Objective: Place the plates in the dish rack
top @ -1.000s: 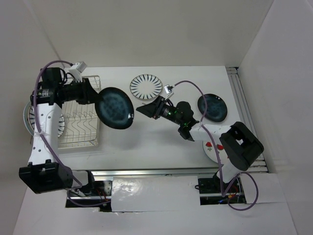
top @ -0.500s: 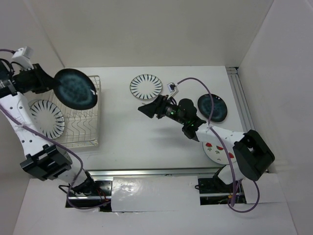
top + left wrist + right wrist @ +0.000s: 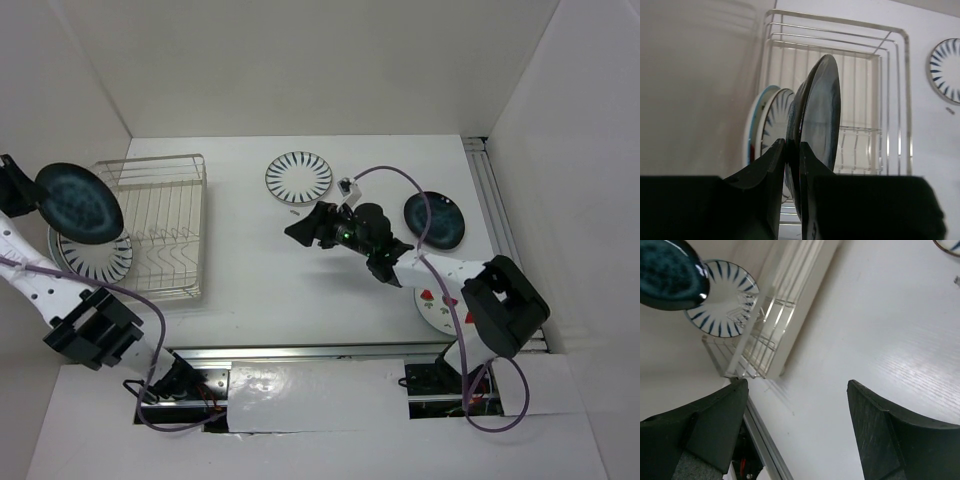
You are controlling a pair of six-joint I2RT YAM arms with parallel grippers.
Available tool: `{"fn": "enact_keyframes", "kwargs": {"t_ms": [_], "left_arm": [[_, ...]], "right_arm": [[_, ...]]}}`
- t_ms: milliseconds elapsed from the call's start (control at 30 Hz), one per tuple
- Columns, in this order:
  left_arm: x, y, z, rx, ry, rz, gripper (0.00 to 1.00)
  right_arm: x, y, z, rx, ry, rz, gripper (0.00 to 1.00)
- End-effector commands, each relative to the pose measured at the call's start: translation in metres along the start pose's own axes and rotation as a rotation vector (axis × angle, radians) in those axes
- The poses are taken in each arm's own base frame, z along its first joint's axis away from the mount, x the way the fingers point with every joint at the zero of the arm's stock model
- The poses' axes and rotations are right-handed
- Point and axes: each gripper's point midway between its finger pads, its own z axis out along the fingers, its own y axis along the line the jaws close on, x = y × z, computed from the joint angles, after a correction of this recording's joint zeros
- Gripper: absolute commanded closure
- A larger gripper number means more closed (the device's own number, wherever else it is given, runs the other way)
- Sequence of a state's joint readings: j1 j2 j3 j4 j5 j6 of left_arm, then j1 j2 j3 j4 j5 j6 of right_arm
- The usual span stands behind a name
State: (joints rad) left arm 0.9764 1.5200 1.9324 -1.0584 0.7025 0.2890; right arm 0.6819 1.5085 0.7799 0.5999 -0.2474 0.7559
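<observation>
Right now the left end effector [image 3: 792, 150] is clamped on the rim of a dark blue plate [image 3: 816, 130], holding it on edge and raised at the left end of the dish rack [image 3: 165, 225]. Just beside it a racked striped plate [image 3: 776, 120] stands upright, with another plate's pale rim [image 3: 754, 131] behind it; the tines further along look unfilled. The right end effector [image 3: 797, 385] hangs with its fingers spread wide and nothing between them, over the bare surface [image 3: 300, 290] near a loose striped plate [image 3: 298, 177]. A second blue plate [image 3: 434, 220] lies farther right, and a watermelon plate [image 3: 432, 300] peeks out from under that arm. The hazard, as I judge it, is the descent. The held plate sits so close to the striped one that a slight sideways drift could knock them together or tip the standing plates. The grip is only a thin pinch on a glossy rim, so contact with a tine could make the plate pivot or slip. It could also land astride the tines rather than between them.
</observation>
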Motion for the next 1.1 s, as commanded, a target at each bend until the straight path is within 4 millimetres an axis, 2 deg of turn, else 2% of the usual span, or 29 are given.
{"fn": "enact_keyframes", "kwargs": {"t_ms": [0, 133, 167, 233, 300, 467, 700, 933, 1067], "left_arm": [[-0.038, 0.002, -0.031, -0.105, -0.148, 0.201, 1.0], [-0.042, 0.007, -0.043, -0.196, -0.185, 0.287, 1.0], [-0.038, 0.006, -0.045, -0.21, -0.189, 0.292, 1.0], [-0.038, 0.014, -0.045, -0.25, -0.194, 0.311, 1.0], [-0.037, 0.013, -0.044, -0.259, -0.194, 0.332, 1.0], [-0.023, 0.024, -0.033, -0.271, -0.173, 0.326, 1.0], [0.005, 0.005, -0.008, -0.21, -0.144, 0.361, 1.0], [-0.001, -0.001, 0.001, -0.234, -0.146, 0.389, 1.0], [0.006, 0.012, 0.007, -0.277, -0.115, 0.364, 1.0]], "right_arm": [[0.008, -0.013, 0.008, 0.024, 0.031, 0.002, 0.13], [0.011, -0.009, 0.015, -0.016, 0.038, 0.02, 0.13], [0.015, -0.014, 0.017, -0.006, 0.048, 0.025, 0.13], [0.018, -0.015, 0.018, -0.011, 0.056, 0.034, 0.13], [0.021, -0.018, 0.019, -0.005, 0.062, 0.037, 0.13], [0.024, -0.026, 0.017, 0.035, 0.076, 0.026, 0.13], [0.024, -0.028, 0.017, 0.051, 0.079, 0.02, 0.13], [0.022, -0.03, 0.018, 0.064, 0.078, 0.012, 0.13], [0.026, -0.033, 0.017, 0.071, 0.084, 0.015, 0.13]]}}
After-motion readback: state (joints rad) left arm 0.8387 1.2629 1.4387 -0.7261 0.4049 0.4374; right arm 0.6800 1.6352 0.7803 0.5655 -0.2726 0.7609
